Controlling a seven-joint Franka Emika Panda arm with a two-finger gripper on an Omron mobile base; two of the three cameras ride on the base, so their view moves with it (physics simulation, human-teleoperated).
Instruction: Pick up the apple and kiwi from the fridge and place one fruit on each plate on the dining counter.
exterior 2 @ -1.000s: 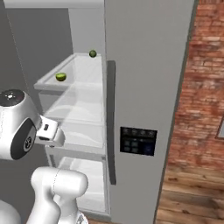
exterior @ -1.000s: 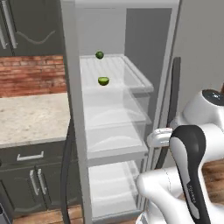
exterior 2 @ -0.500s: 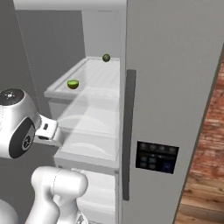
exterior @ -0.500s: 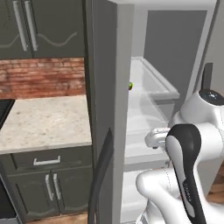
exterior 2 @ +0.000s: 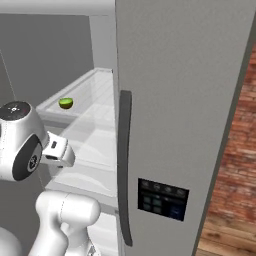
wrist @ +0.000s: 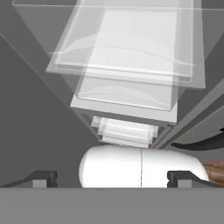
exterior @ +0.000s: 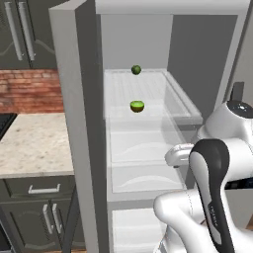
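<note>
The kiwi [exterior: 137,105], lime-green with a darker underside, sits on the top white shelf [exterior: 163,101] inside the open fridge [exterior: 148,44], toward the shelf's front and roughly midway across it. In the right base view the same kiwi [exterior 2: 65,103] lies near the shelf's front left corner. Behind it, at the back of that shelf, rests a smaller, darker green round fruit [exterior: 136,70], well apart from the kiwi. Below the top shelf come more white shelves and clear drawers [exterior: 143,175].

The gripper [wrist: 111,177] is released, its two dark fingertips [wrist: 41,177] standing wide apart at the bottom of the hand view with nothing between them. It looks along the stack of clear drawers [wrist: 127,52] in the fridge.

The arm [exterior: 212,192] is folded low in front of the fridge's lower shelves, below the level of the kiwi. The right fridge door [exterior 2: 185,100] carries a dark vertical handle [exterior 2: 124,165] and a black dispenser panel [exterior 2: 162,199]. Left of the fridge runs a speckled stone surface [exterior: 29,143] over dark cabinets [exterior: 34,217], backed by a brick wall [exterior: 27,91].
</note>
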